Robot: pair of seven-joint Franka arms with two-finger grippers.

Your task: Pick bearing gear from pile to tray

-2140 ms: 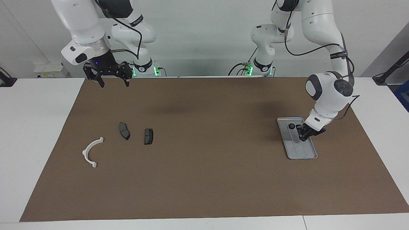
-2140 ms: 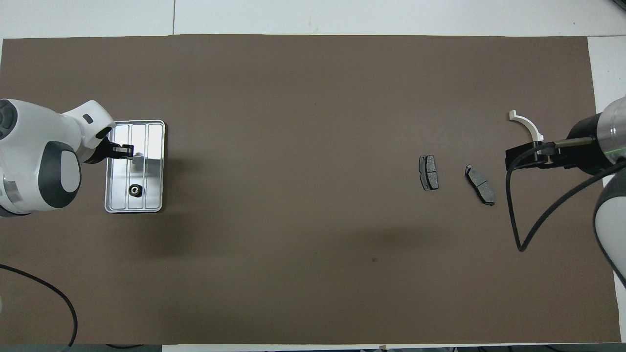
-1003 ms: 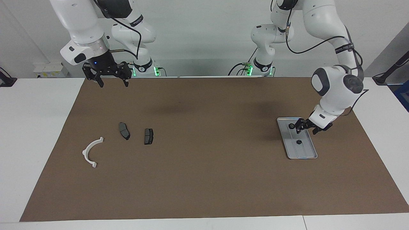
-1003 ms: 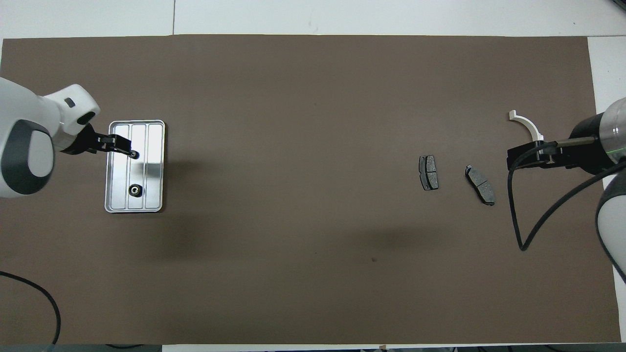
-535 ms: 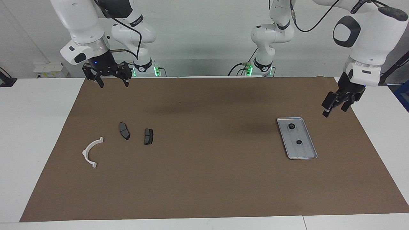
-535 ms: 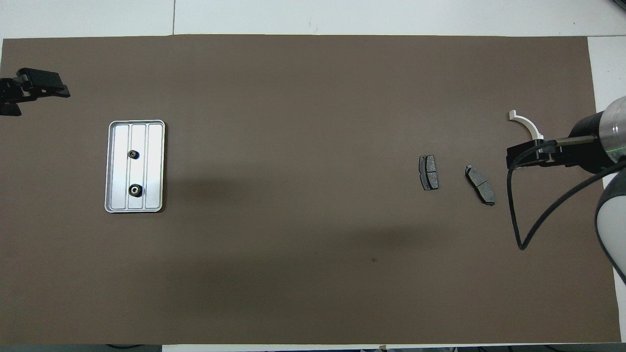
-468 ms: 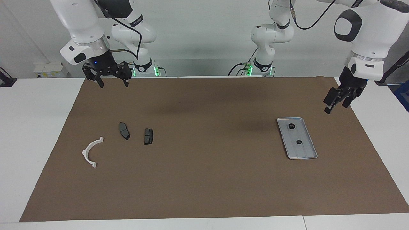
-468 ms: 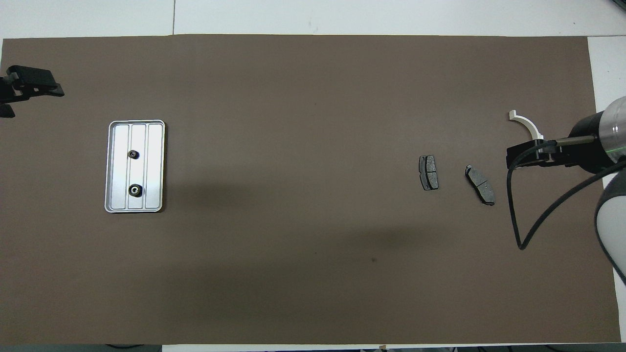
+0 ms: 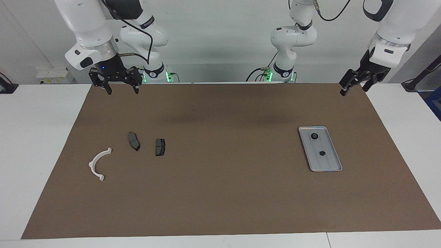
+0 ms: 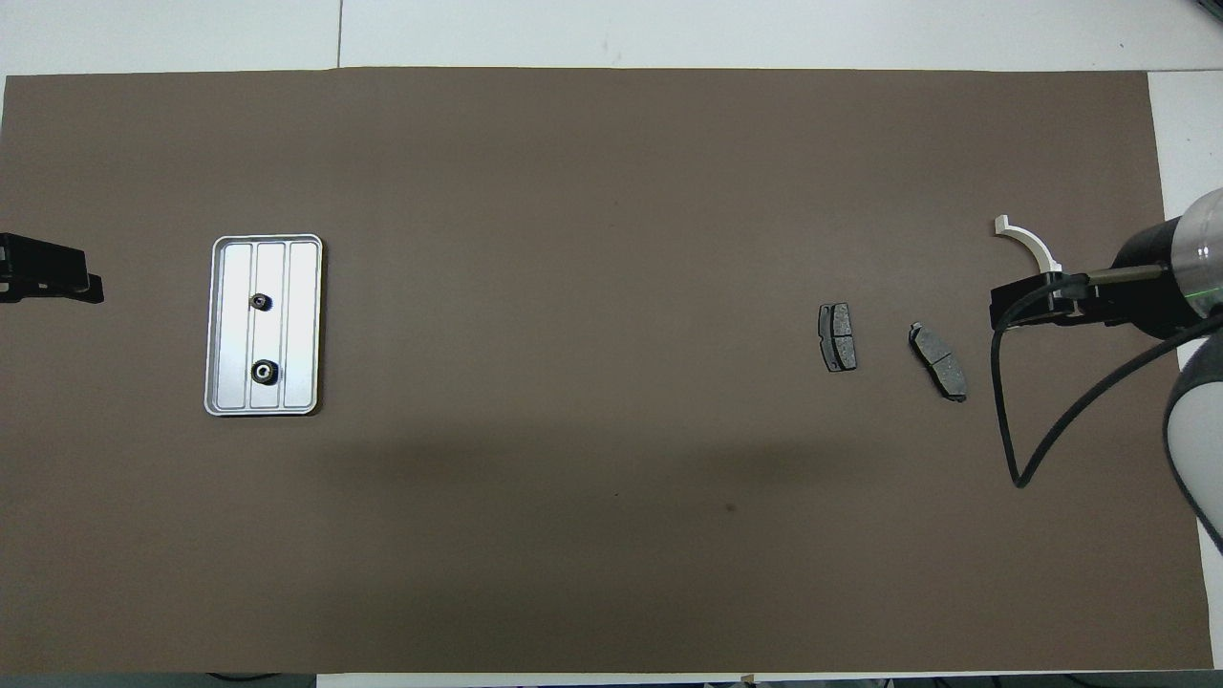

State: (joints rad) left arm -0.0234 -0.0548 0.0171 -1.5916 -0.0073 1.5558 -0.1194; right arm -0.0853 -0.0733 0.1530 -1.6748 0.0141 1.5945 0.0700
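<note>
The silver ribbed tray lies toward the left arm's end of the brown mat. In it lie two small black round bearing gears, one nearer to the robots than the other. The pile at the right arm's end is a white curved bracket and two dark brake pads. My left gripper hangs open and empty, high over the mat's left end. My right gripper waits open and raised, with nothing in it.
The brown mat covers most of the white table. The arms' bases stand along the table's edge at the robots' end. A black cable loops down from the right arm.
My left gripper has let go of a bearing gear in the tray. It has risen high over the mat's left end. The right arm has stayed still.
</note>
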